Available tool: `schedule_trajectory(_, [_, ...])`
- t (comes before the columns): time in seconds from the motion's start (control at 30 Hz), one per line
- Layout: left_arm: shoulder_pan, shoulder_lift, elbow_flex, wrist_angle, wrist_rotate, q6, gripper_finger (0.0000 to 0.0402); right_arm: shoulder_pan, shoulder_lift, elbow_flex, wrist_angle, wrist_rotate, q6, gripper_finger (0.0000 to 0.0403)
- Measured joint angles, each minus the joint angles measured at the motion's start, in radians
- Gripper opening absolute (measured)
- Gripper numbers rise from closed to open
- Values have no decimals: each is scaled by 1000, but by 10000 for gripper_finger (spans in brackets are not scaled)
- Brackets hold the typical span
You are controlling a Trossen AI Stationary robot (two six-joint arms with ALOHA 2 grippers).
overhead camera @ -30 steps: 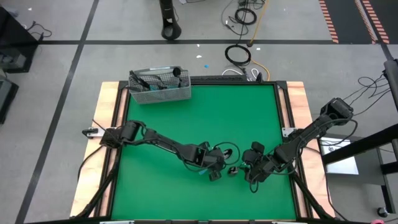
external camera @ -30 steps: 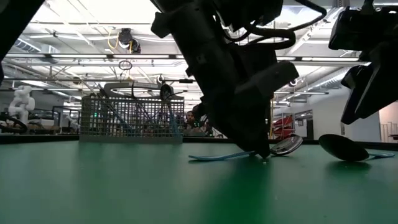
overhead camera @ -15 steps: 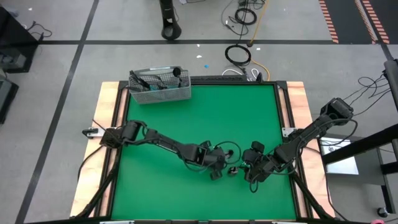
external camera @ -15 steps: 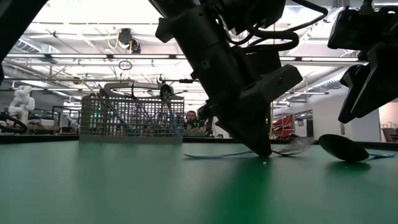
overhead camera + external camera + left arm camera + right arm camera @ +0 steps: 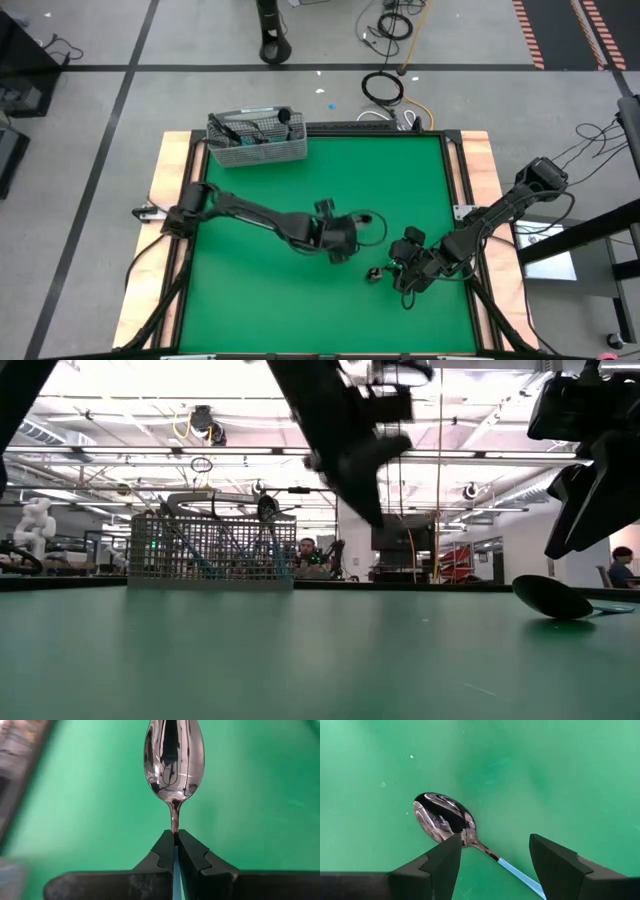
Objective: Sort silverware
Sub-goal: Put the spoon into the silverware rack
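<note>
My left gripper [image 5: 174, 836] is shut on a spoon with a shiny bowl [image 5: 173, 757] and a light blue handle. It hangs above the middle of the green table [image 5: 343, 252] and high in the low view [image 5: 370, 510]. A second blue-handled spoon [image 5: 445, 820] lies flat on the table at the near right [image 5: 372, 273], its bowl [image 5: 550, 598] resting on the mat. My right gripper [image 5: 492, 857] stands open over it, one finger on either side of its neck, touching nothing. My left gripper pinches the spoon's thin neck [image 5: 174, 831], just behind the bowl, between its two fingertips. The blue handle [image 5: 176, 870] runs back between the fingers, so they lie along the spoon. The gripper slants downward and the bowl sticks out past the tips, clear of the table.
A grey wire-mesh basket [image 5: 256, 140] with several pieces of silverware in it stands at the table's far left edge [image 5: 210, 550]. Wooden borders [image 5: 170, 190] frame the green mat. A person [image 5: 305, 550] sits in the room behind the table.
My left gripper has shut on the blue-handled spoon that lay by its fingertips, then risen and drawn back toward the far left. The spoon has gone up with it, lifted clear of the table. The other spoon has stayed where it was.
</note>
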Motion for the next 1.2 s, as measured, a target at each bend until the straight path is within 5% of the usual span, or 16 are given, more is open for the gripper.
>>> schedule_trajectory(0.27, [42, -227, -74, -18, -286, 52, 4, 0, 0, 0, -14, 0, 0, 224])
schedule_trajectory(0.4, [89, -350, -218, 3, -317, 25, 4, 0, 0, 0, -14, 0, 0, 224])
schedule_trajectory(0.5, [150, -464, -351, 177, -321, 35, 4, 0, 0, 0, -15, 6, 0, 224])
schedule_trajectory(0.8, [467, -634, -743, 1142, -55, 205, 4, 0, 0, 0, -15, 42, 9, 224])
schedule_trajectory(1.0, [666, -595, -852, 1457, 58, 148, 4, 0, 0, 0, -15, 57, 5, 224])
schedule_trajectory(1.2, [754, -467, -853, 1684, 184, 175, 4, -2, 0, 0, -14, 75, -11, 224])
